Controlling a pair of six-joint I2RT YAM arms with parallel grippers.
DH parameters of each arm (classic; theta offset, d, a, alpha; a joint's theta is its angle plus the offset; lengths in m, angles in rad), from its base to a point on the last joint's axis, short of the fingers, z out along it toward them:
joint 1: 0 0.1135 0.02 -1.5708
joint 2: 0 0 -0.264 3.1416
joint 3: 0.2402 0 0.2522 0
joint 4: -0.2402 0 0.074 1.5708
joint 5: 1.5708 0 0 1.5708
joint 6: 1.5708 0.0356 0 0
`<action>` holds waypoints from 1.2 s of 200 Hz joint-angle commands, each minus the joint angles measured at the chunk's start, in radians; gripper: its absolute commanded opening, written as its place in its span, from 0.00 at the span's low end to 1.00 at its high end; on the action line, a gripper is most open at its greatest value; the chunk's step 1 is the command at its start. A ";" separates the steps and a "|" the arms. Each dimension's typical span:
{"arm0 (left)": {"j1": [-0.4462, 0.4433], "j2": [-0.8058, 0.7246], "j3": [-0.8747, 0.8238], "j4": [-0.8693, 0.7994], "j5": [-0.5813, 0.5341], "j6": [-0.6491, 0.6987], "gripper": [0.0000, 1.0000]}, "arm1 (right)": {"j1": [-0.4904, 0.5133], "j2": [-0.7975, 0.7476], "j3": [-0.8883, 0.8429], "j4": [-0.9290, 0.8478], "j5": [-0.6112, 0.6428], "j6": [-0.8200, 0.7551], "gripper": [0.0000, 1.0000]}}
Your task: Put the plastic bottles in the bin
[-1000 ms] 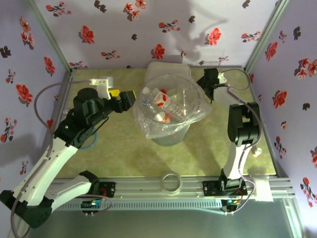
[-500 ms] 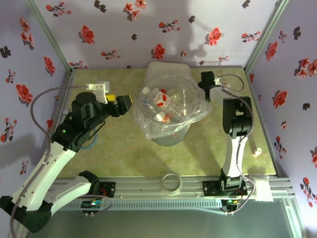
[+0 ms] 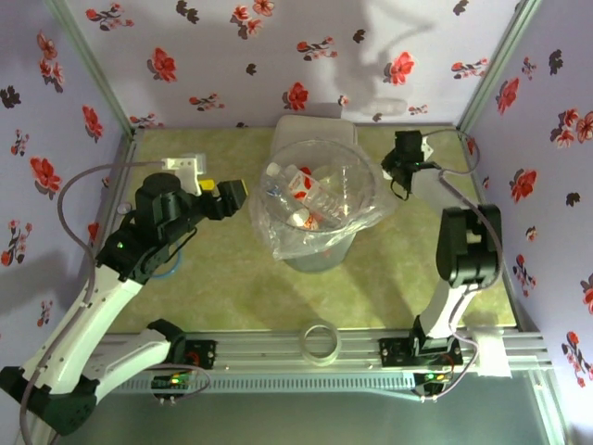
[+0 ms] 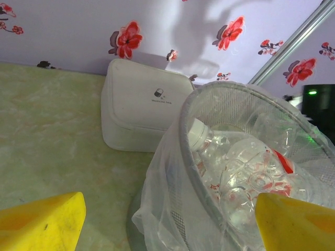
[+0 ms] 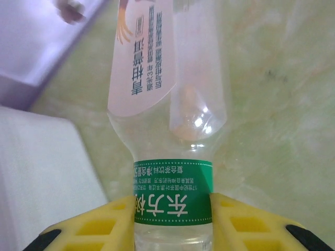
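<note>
In the right wrist view my right gripper (image 5: 172, 222) is shut on a clear plastic bottle (image 5: 172, 157), its yellow fingers (image 5: 99, 227) pressing the green label from both sides above the green mat. From above, the right gripper (image 3: 405, 159) is at the back right, just right of the bin (image 3: 371, 178). The bin is a large clear bucket lined with a crinkly bag (image 4: 167, 209), and several bottles (image 3: 301, 192) with red labels (image 4: 246, 167) lie inside it. My left gripper (image 3: 232, 192) hangs open just left of the bin's rim (image 4: 188, 151), with nothing between its yellow fingertips (image 4: 47, 219).
A white rounded-square box (image 3: 310, 130) lies flat behind the bin, against the back wall, and its edge (image 5: 42, 167) is to the left of the held bottle. A small clear ring (image 3: 321, 343) rests on the front rail. Flowered walls close in the table on three sides.
The right gripper has closed on the green-labelled bottle and its arm has moved only slightly, staying just right of the bin. The left arm drew back slightly, then stayed still.
</note>
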 commanded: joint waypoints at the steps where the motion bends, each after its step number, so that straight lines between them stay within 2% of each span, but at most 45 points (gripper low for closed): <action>1: 0.008 0.031 0.064 0.010 0.008 0.026 0.85 | -0.004 -0.162 -0.043 -0.073 0.070 -0.151 0.26; 60: 0.008 0.177 0.239 0.091 0.140 0.054 0.85 | 0.000 -0.533 -0.068 -0.212 0.060 -0.326 0.25; 94: 0.008 0.226 0.259 0.161 0.180 0.021 0.85 | -0.001 -0.561 -0.032 -0.308 0.070 -0.358 0.31; 136: 0.007 0.204 0.212 0.147 0.171 0.014 0.86 | -0.001 -0.376 -0.005 -0.285 -0.064 -0.301 0.54; 157: 0.008 0.159 0.196 0.080 0.134 0.038 0.87 | -0.004 -0.243 0.030 -0.240 -0.124 -0.270 0.76; 171: 0.010 0.126 0.180 0.041 0.109 0.048 0.88 | -0.006 -0.137 0.078 -0.231 -0.171 -0.251 0.87; 205: 0.027 0.041 0.118 0.004 0.061 0.046 0.89 | -0.009 0.124 0.208 -0.200 -0.276 -0.196 0.96; 240: 0.052 0.021 0.101 -0.012 0.055 0.039 0.89 | 0.002 0.350 0.365 -0.216 -0.382 -0.183 0.99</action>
